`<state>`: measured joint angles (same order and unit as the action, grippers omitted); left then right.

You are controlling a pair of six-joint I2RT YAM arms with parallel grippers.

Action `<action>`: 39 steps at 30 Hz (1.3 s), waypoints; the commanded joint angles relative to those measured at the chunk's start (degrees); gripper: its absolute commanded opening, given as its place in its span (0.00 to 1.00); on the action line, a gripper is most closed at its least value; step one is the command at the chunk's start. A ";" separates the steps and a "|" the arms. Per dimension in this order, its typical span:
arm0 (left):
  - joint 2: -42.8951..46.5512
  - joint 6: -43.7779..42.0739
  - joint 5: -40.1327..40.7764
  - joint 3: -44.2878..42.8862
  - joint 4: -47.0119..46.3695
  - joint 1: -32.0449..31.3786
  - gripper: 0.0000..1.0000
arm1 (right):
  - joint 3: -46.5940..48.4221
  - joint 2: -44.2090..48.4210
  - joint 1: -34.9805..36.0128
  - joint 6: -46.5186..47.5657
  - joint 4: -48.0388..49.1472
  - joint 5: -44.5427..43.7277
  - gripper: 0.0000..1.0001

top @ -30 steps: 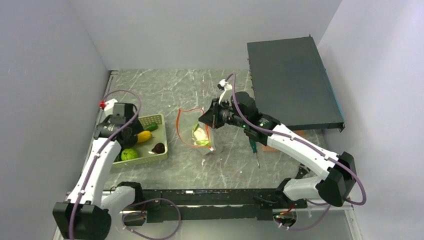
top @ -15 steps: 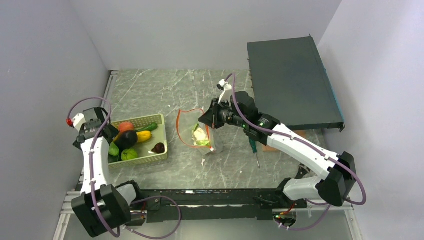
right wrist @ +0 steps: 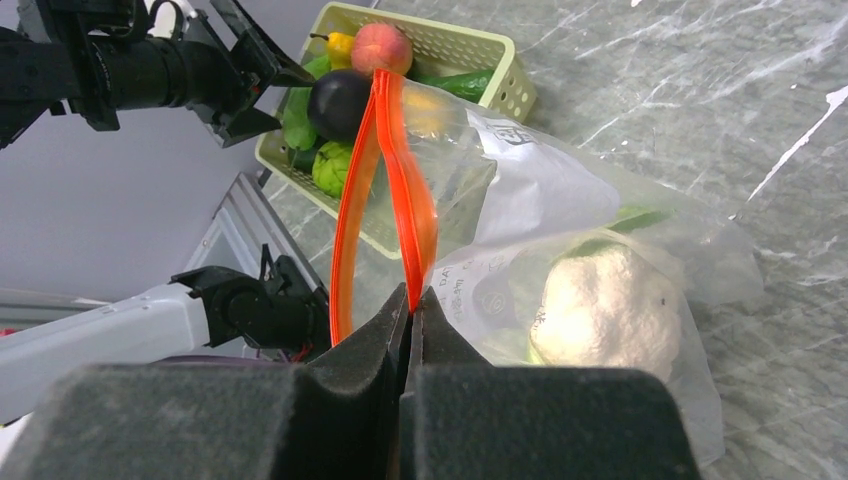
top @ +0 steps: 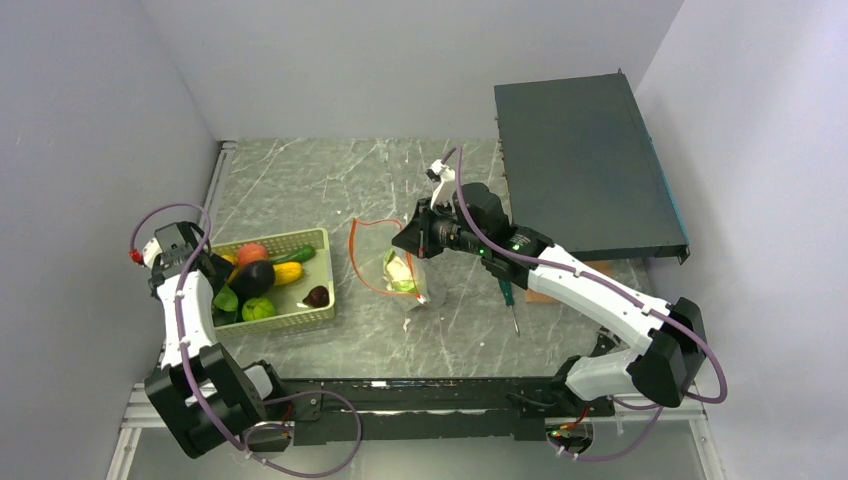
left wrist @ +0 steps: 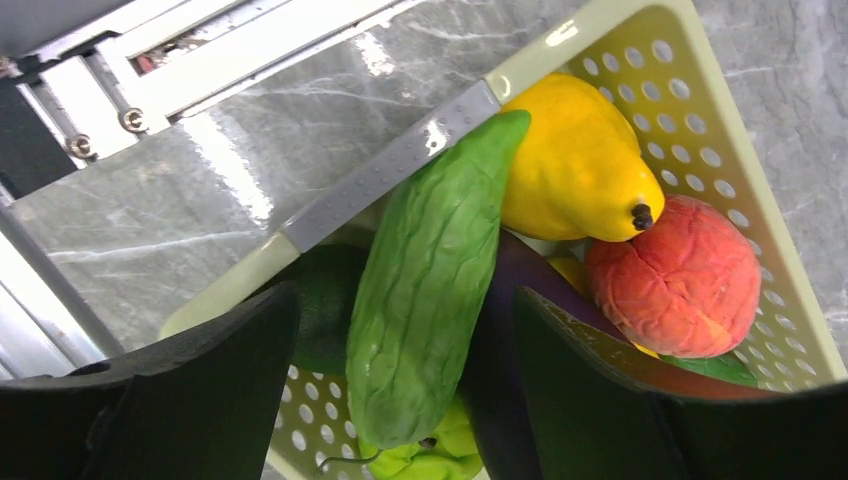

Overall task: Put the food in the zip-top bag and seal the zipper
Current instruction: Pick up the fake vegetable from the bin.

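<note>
The clear zip-top bag [top: 412, 285] lies mid-table with a whitish-green toy food [right wrist: 600, 305] inside. My right gripper [top: 415, 240] is shut on the bag's red-orange zipper [right wrist: 400, 170] and holds the mouth up and open. No slider tab shows. The other food sits in the light green basket [top: 300, 318]: an orange peach [left wrist: 680, 280], a yellow pear [left wrist: 575, 165], a dark purple eggplant [top: 255, 277] and a green cucumber [left wrist: 435, 280]. My left gripper [left wrist: 405, 300] is open over the basket's left end. Its fingers straddle the cucumber without touching it.
A green-handled screwdriver [top: 508, 300] lies right of the bag. A large black box [top: 585, 170] fills the back right. A lime-green toy [top: 258, 309] and a small dark one [top: 317, 296] also lie in the basket. Walls stand close on the left and right.
My left arm has swung left and drawn back, so its gripper now sits at the basket's left end. My right gripper has shifted slightly left with the bag mouth.
</note>
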<state>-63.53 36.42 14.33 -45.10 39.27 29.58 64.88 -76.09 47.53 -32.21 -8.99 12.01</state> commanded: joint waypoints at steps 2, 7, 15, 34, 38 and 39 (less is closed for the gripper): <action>-1.06 -0.52 -4.84 0.62 -3.20 0.46 0.80 | 2.12 0.27 0.25 -0.73 3.63 -0.24 0.00; -1.55 -0.44 -5.87 1.08 -3.49 0.65 0.75 | 0.58 1.09 0.21 -1.17 4.51 -0.41 0.00; -1.14 -0.76 -6.47 1.78 -3.54 0.65 0.63 | -0.44 1.32 0.20 -1.43 4.95 -0.52 0.00; 6.43 -0.84 -0.92 2.53 -0.73 -0.05 0.46 | 0.70 2.12 0.22 -0.69 3.44 -0.73 0.00; 11.17 0.64 -3.43 3.00 1.06 -0.07 0.39 | 0.44 2.47 0.30 -0.46 3.59 -1.38 0.00; 12.27 0.63 -4.31 2.44 1.89 -0.08 0.37 | 0.48 2.46 0.30 -0.41 3.52 -1.50 0.00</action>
<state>-55.61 35.90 10.81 -42.06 39.03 29.58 64.42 -76.01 47.53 -33.15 -7.68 11.81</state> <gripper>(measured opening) 0.488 0.008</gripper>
